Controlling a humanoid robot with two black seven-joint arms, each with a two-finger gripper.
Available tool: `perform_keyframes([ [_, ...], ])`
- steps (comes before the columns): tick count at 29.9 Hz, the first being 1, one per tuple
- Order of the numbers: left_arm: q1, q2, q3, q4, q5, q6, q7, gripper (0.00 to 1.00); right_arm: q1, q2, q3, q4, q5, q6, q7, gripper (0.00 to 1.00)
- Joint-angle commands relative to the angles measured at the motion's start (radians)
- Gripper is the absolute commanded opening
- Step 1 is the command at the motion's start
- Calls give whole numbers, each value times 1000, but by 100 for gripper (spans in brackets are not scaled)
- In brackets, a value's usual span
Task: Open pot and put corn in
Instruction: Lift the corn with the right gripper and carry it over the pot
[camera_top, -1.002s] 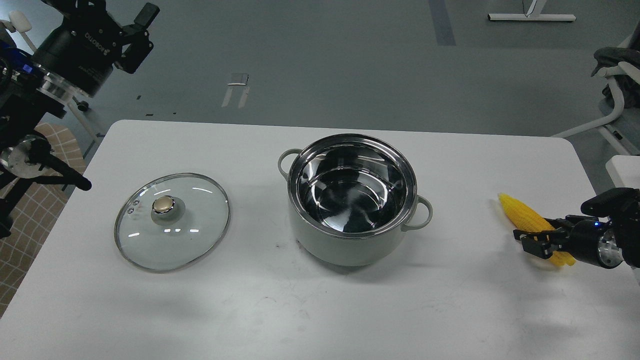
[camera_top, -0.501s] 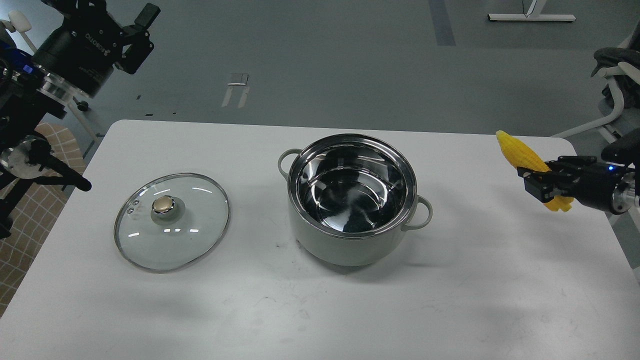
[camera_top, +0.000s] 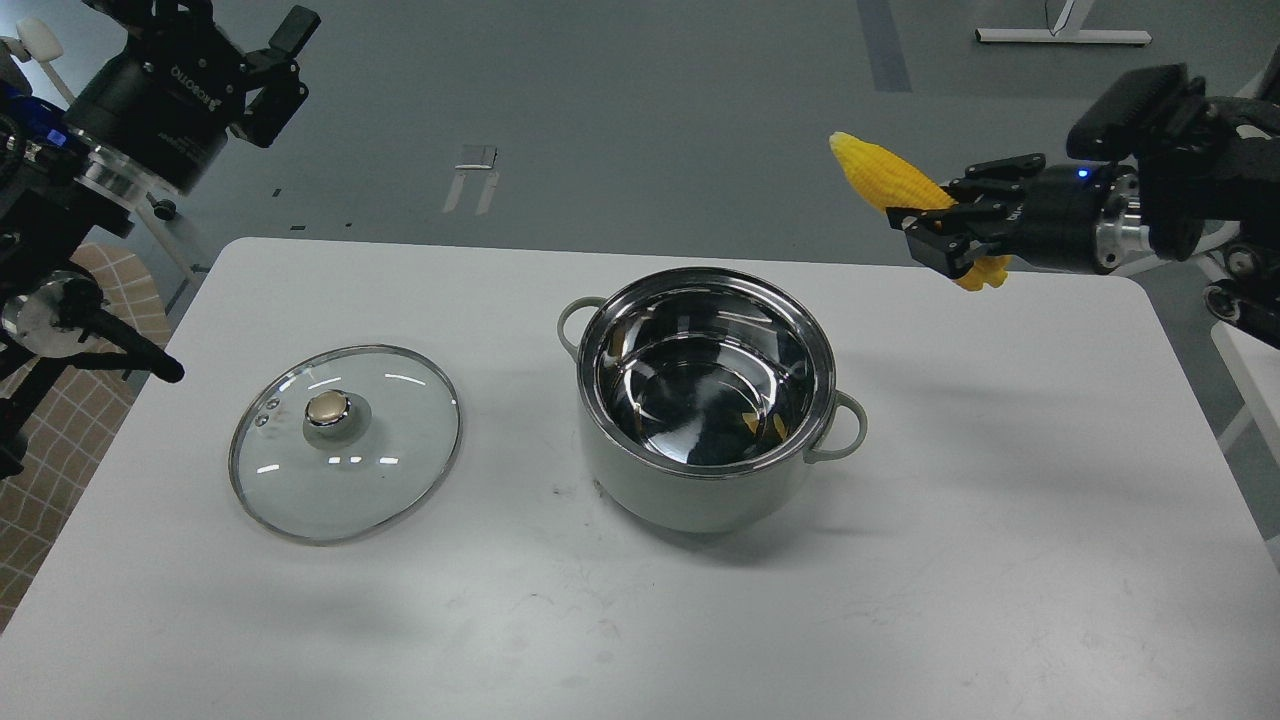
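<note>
A: What is seen as the largest thing?

B: A white desk (camera_top: 900, 560) is seen, and everything else is placed relative to the pot (camera_top: 706, 400). The pot is stood upright near the middle of the desk, uncovered, so the shiny steel inside is shown. A small yellow reflection is noticed on its inner wall.

A: And the lid?

B: The glass lid (camera_top: 345, 443) is laid flat on the desk, to the left of the pot and apart from it, with the gold knob (camera_top: 327, 408) turned up.

A: Where are the arms found?

B: The left end effector (camera_top: 262, 62) is held far to the upper left of the pot, beyond the desk edge. Its fingers are spread apart and nothing is held between them. The right end effector (camera_top: 950, 236) is held to the upper right of the pot, raised above the far edge of the desk.

A: Where is the corn?

B: The corn (camera_top: 905, 193) is gripped by the right end effector, whose fingers are closed around the lower part of the cob. The cob is tilted, with one end pointed up and to the left and the other end shown below the fingers. It is kept in the air, to the upper right of the pot, not inside it.
</note>
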Motion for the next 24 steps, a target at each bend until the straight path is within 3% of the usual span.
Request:
perform_keyframes([
  [1, 0, -8, 0, -1, 2, 3, 0, 92, 54, 89, -75, 27, 3, 0, 0, 6],
  [12, -2, -12, -1, -1, 2, 3, 0, 92, 72, 270, -195, 18, 46, 0, 0, 10],
  [22, 2, -12, -11, -1, 2, 1, 0, 92, 35, 317, -209, -23, 72, -8, 0, 15],
  [24, 3, -14, -11, -2, 2, 3, 0, 92, 20, 330, -209, -28, 74, -14, 0, 21],
])
